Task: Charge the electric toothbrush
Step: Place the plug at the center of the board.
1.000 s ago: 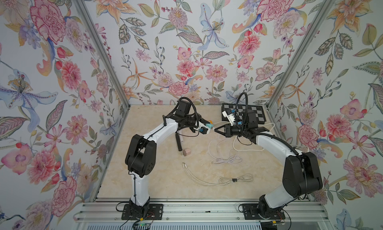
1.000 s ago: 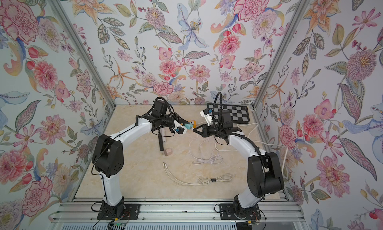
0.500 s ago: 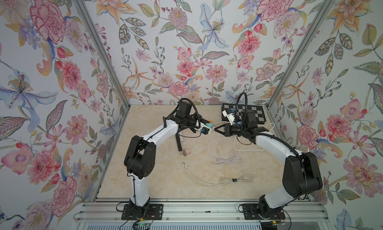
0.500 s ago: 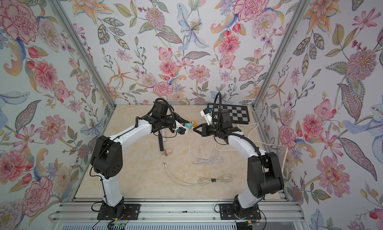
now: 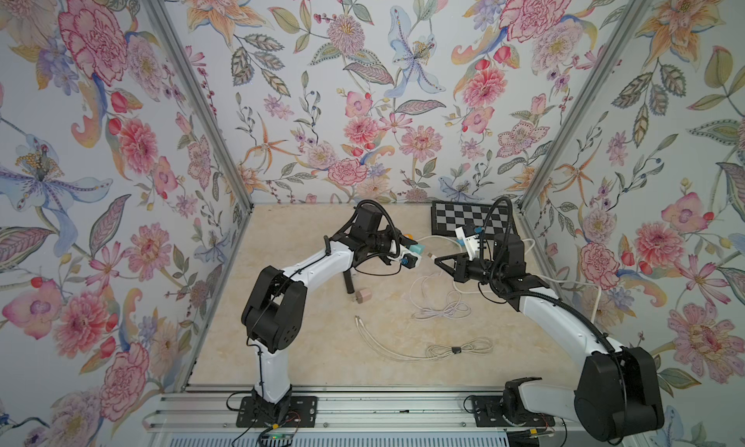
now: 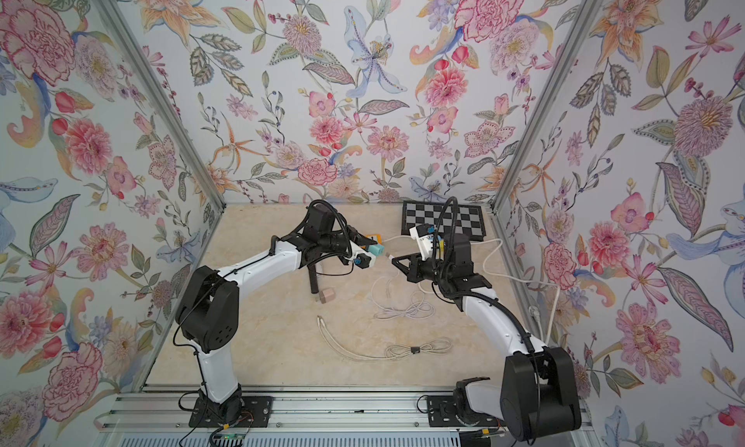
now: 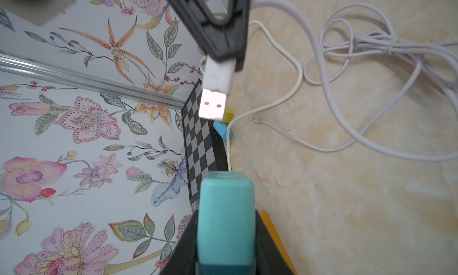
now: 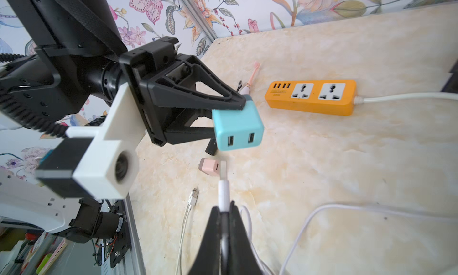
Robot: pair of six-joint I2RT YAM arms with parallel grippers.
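In a top view, the toothbrush lies on the table near the middle, below the left arm. To its right, the left gripper squeezes the teal charger block. Next comes the white plug, pinched tight by the right gripper. Plug and block are close, not touching. I think they are drawing apart, and the block will be put down next.
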